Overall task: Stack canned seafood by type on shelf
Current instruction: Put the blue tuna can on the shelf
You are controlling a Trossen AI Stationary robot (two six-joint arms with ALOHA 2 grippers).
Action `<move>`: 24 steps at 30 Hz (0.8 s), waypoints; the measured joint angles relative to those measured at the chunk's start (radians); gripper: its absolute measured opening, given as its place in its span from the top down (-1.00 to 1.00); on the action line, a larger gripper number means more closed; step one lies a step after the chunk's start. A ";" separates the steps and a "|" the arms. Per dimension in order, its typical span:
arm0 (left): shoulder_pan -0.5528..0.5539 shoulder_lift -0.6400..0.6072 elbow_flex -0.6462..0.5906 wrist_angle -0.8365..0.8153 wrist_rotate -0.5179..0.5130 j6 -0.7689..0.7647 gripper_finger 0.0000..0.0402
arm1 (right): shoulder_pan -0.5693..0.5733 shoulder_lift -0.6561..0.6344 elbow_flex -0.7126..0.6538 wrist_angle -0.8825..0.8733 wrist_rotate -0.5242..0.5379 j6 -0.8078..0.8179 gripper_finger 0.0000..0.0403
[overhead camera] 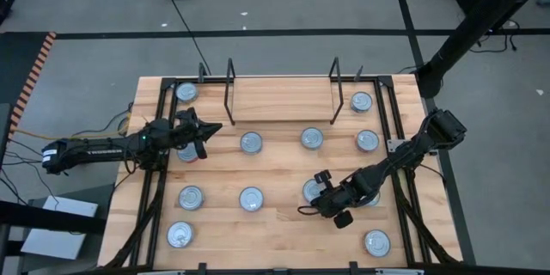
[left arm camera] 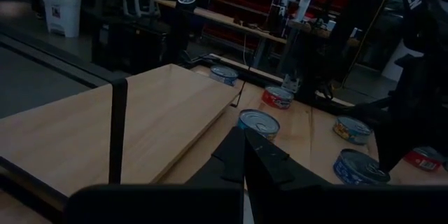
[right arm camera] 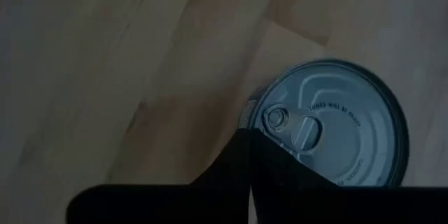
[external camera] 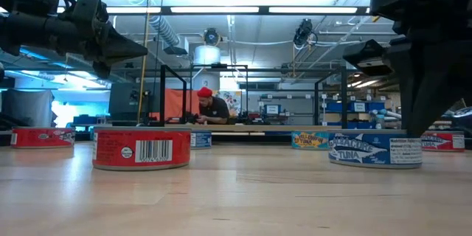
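Note:
Several flat round tins of canned seafood lie spread over the wooden table point(overhead camera: 275, 223). The shelf point(overhead camera: 279, 99) is the board between two black wire uprights at the far edge, with nothing on it. My right gripper point(right arm camera: 250, 140) is shut and points steeply down at the rim of a blue-labelled tin point(right arm camera: 329, 122) in the table's right half point(overhead camera: 311, 191). No tin is between its fingers. My left gripper point(overhead camera: 215, 126) is shut and held level above the table at the left, its tips point(left arm camera: 245, 136) toward the shelf. My right gripper's shut fingertips point(right arm camera: 245, 147) stand at the tin's rim point(right arm camera: 255, 108), on the side near the pull tab, coming from above at a slant. The fingers cover the spot, so I cannot tell whether they touch it. The tin sits flat on the table.
One tin point(overhead camera: 186, 92) sits left of the shelf's left upright point(overhead camera: 229, 90) and one point(overhead camera: 361, 100) right of the right upright point(overhead camera: 337, 94). Others lie mid-table point(overhead camera: 251, 143), point(overhead camera: 312, 137) and near the front point(overhead camera: 180, 235), point(overhead camera: 375, 241). A person shows far behind the table point(external camera: 214, 107).

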 joint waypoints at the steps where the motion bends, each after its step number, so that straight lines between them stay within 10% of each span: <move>1: 0.000 0.000 0.000 0.000 0.000 0.000 0.97 | -0.002 -0.001 0.000 0.002 -0.012 0.009 0.96; 24: 0.000 0.000 0.000 0.000 0.001 -0.026 0.97 | -0.169 0.004 0.122 0.151 -0.477 0.280 0.99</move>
